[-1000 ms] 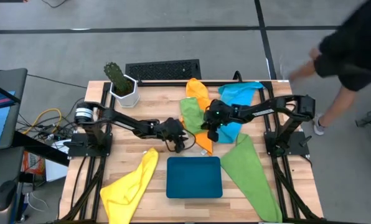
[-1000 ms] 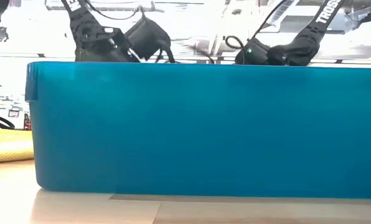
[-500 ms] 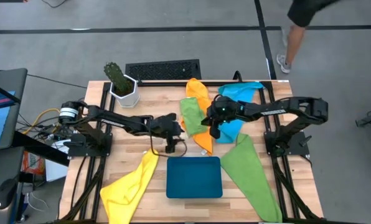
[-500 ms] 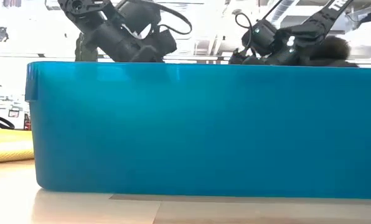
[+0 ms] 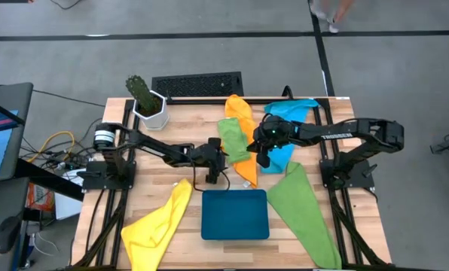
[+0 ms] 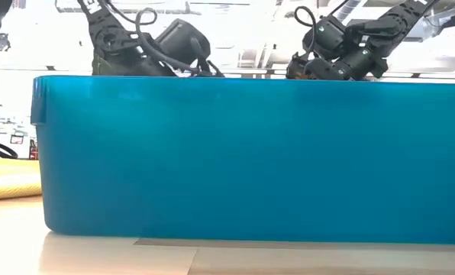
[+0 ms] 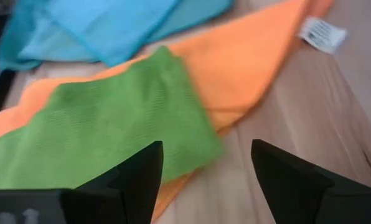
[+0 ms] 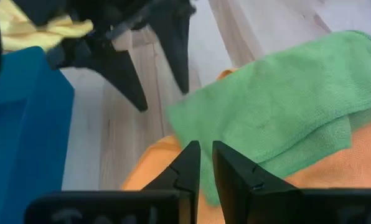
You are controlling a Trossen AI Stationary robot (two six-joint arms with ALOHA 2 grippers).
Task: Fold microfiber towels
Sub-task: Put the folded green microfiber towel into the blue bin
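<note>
We see a light wooden slatted bench point(image 5: 187, 128) standing on a grey floor, with a dark teal rectangular plastic tray point(image 5: 235, 214) at its near middle and a potted cactus in a white pot point(image 5: 145, 98) at the far left corner. In the low view the tray's wall point(image 6: 243, 156) fills nearly everything.

The left gripper point(image 5: 214, 156) reaches in low from the left to the bench's centre, its jaws spread wide and empty, just beside the left edge of a small green microfiber towel point(image 5: 230, 138). The right gripper point(image 5: 259, 150) stretches in from the right and hangs over the orange microfiber towel point(image 5: 242, 113); its jaws are drawn nearly together, and we cannot tell whether they pinch any cloth.

The small green towel lies on top of the orange one, both running far to near along the bench's middle. A sky-blue microfiber towel point(image 5: 288, 113) sits to their right at the far side. A larger green microfiber towel point(image 5: 303, 211) trails from the centre toward the near right corner, and a yellow microfiber towel point(image 5: 158, 226) slants toward the near left corner.
</note>
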